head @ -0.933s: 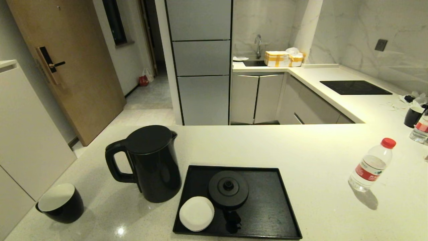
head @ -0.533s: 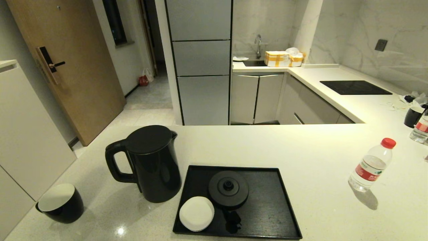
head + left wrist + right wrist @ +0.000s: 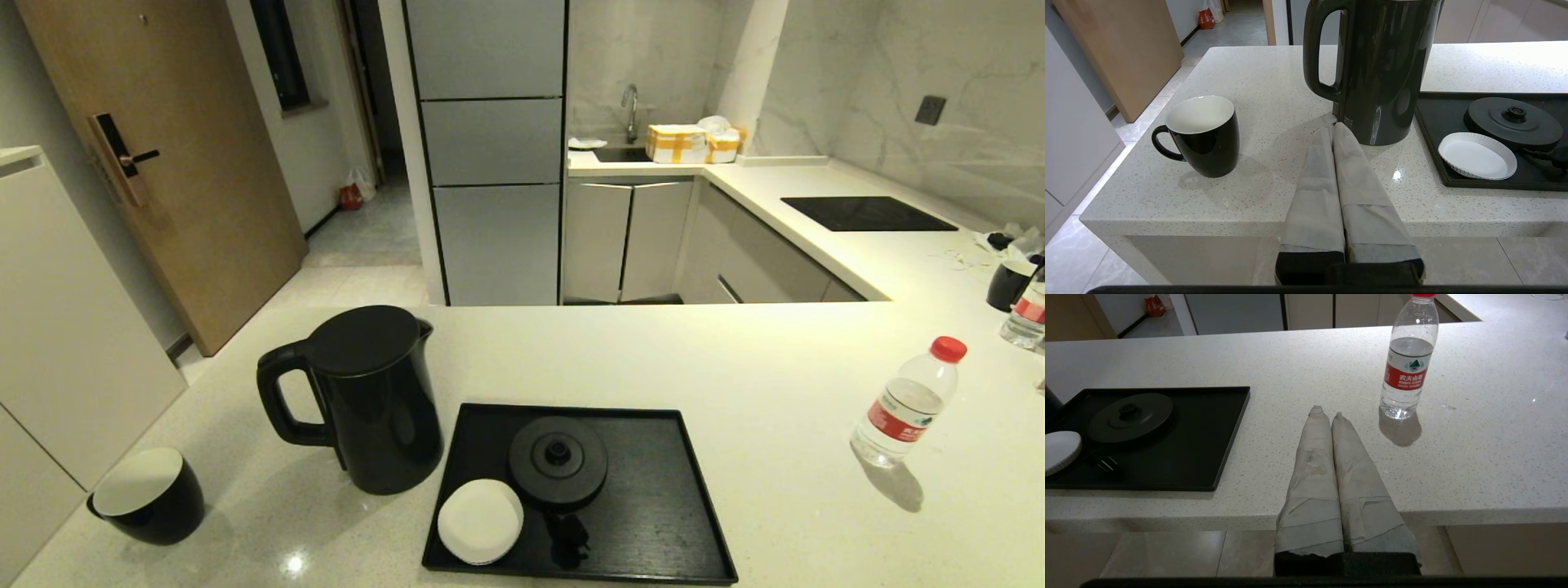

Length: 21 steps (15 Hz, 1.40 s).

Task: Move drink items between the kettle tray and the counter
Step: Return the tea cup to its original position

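both grippers closed and empty
kettle point(image 3: 367, 400) on the counter point(image 3: 735, 359) just left of the tray point(image 3: 653, 482); left gripper point(image 3: 1332, 124) before it, right gripper point(image 3: 1327, 414) right of tray.

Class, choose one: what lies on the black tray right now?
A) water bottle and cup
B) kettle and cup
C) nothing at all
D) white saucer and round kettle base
D: the white saucer and round kettle base lie on the tray; the kettle stands beside it on the counter.
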### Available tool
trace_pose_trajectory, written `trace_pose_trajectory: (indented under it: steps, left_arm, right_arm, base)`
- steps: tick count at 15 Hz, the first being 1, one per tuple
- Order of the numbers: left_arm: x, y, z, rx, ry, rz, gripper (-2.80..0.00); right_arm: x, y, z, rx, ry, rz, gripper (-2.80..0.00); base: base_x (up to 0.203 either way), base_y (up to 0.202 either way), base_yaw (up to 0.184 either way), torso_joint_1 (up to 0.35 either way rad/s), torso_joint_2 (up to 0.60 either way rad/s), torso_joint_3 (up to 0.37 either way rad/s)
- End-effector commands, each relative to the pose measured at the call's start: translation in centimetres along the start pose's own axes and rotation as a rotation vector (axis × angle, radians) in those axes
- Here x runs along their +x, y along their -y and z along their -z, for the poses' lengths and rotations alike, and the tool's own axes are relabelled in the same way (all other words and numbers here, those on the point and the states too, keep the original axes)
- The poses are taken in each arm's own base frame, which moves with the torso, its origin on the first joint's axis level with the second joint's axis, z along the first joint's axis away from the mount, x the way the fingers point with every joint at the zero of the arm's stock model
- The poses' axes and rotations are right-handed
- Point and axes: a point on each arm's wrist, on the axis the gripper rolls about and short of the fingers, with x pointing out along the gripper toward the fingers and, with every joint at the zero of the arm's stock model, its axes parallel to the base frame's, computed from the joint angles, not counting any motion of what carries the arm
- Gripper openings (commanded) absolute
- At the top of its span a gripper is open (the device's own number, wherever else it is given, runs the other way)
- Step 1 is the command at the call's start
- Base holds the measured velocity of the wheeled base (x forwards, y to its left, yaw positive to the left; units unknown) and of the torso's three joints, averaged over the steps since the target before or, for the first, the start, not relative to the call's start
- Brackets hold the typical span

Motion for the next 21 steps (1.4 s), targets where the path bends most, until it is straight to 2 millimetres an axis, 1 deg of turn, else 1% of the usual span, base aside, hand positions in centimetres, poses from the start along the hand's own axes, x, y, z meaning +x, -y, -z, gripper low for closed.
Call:
trace_pose_trajectory:
  steps: [1,21]
  left_arm:
    - [-0.01,0.00,0.00,0.000,0.002,-0.001,-2.80]
    - [-0.01,-0.01,0.00,-0.009,0.002,-0.004,-2.80]
  right_arm:
    - [0.02,0.00,0.08,0.000,-0.003,0.001,-2.80]
    - [0.02,0.00,0.08,0.000,-0.003,0.001,-2.80]
  base:
    - [0.000,0.000,0.000,0.000,0.00,0.000]
    - [0.000,0.000,0.000,0.000,0.00,0.000]
